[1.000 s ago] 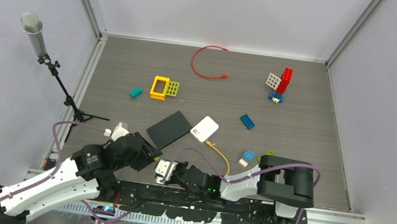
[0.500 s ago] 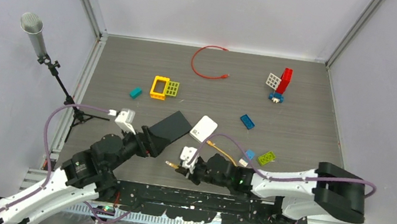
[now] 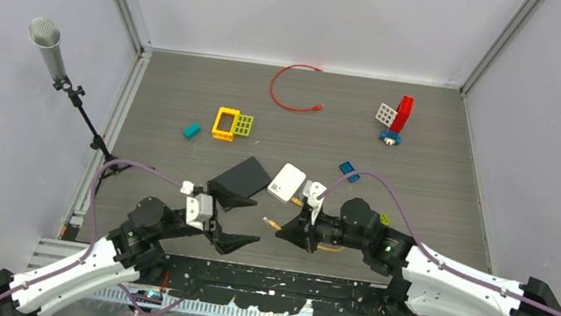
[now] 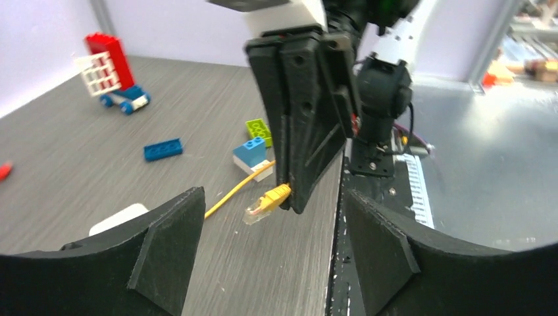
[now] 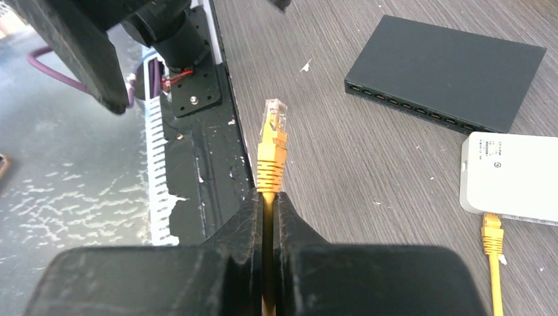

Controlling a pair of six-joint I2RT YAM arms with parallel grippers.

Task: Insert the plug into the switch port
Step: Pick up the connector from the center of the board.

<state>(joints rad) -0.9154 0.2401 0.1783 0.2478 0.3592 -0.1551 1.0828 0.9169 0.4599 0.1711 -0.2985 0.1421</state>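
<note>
- The right gripper (image 3: 293, 232) is pinched tight on a yellow cable just behind its plug (image 5: 272, 138), which sticks out past the fingertips, near the table's front edge.
- The left gripper (image 3: 237, 220) faces the plug with jaws spread wide, holding nothing.
- The black switch (image 3: 240, 180) lies flat on the grey table (image 3: 430, 147), well apart from the plug, its row of ports on the near side.
- A white box (image 3: 288, 182) lies just beside the switch, with a second yellow plug (image 5: 490, 234) touching its edge.
</note>
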